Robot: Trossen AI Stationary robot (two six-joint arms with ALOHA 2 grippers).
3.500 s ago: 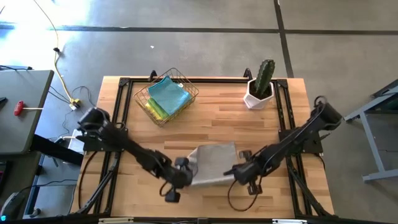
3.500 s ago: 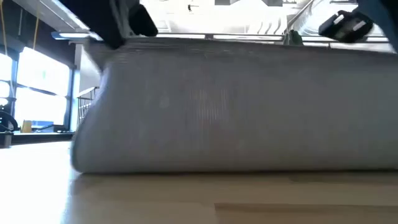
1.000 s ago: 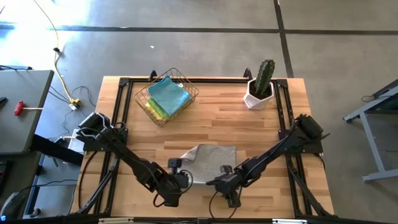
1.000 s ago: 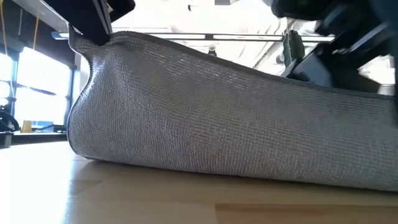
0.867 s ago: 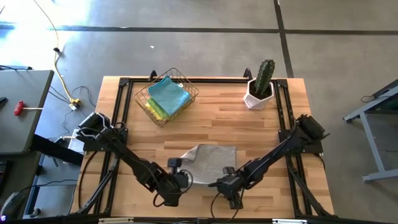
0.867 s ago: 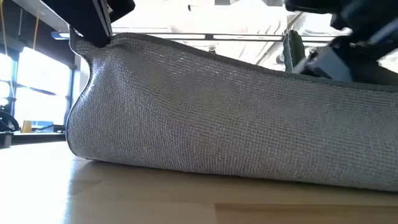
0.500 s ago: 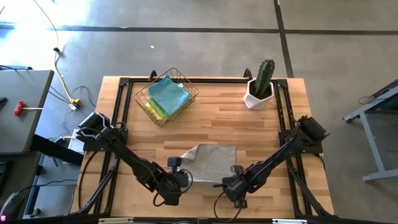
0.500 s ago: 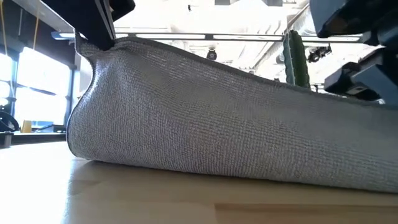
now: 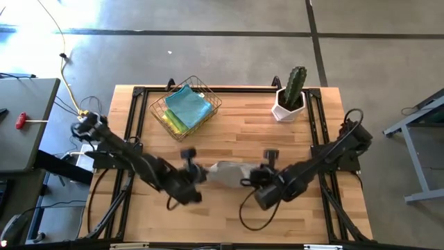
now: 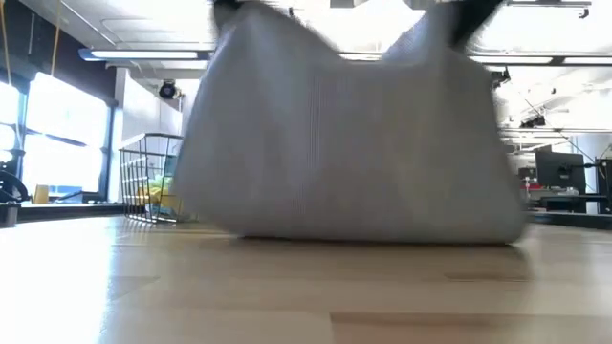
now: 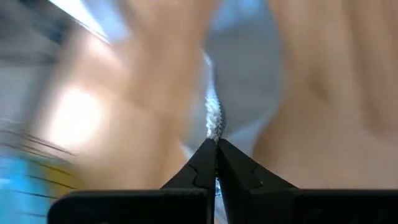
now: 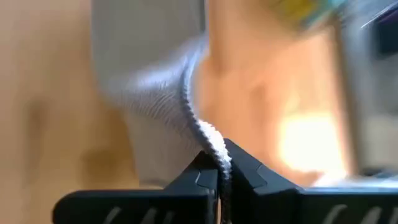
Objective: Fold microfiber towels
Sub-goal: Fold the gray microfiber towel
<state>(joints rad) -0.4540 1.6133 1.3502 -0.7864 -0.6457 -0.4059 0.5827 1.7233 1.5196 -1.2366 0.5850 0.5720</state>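
Note:
A grey microfiber towel (image 9: 225, 171) hangs as a sagging sheet (image 10: 349, 134) between my two grippers over the middle of the table. My left gripper (image 9: 192, 173) is shut on its upper left corner and my right gripper (image 9: 251, 179) is shut on its upper right corner. The towel's lower edge (image 10: 363, 235) reaches down to the table top; whether it touches I cannot tell. More towels, light blue (image 9: 187, 105) and yellow-green, lie in the wire basket (image 9: 161, 105) at the far left. My left gripper pinches the towel's edge (image 11: 213, 122) between its two fingers at the upper left corner, slanting down from the left. The cloth hangs below the hold. My right gripper pinches the towel's hemmed edge (image 12: 209, 135) between its two fingers at the upper right corner, slanting down from the right. The cloth hangs below it and sags toward the other gripper.
A potted cactus (image 9: 291, 93) in a white pot stands at the far right. The wire basket (image 10: 148, 182) stands at the far left. Bare wood (image 9: 229, 219) lies between the towel and the near edge.
My right gripper has kept hold of the towel's right end. Both grippers have risen and gone toward the far edge. The towel, formerly held low over the table by both grippers, now hangs lifted between both.

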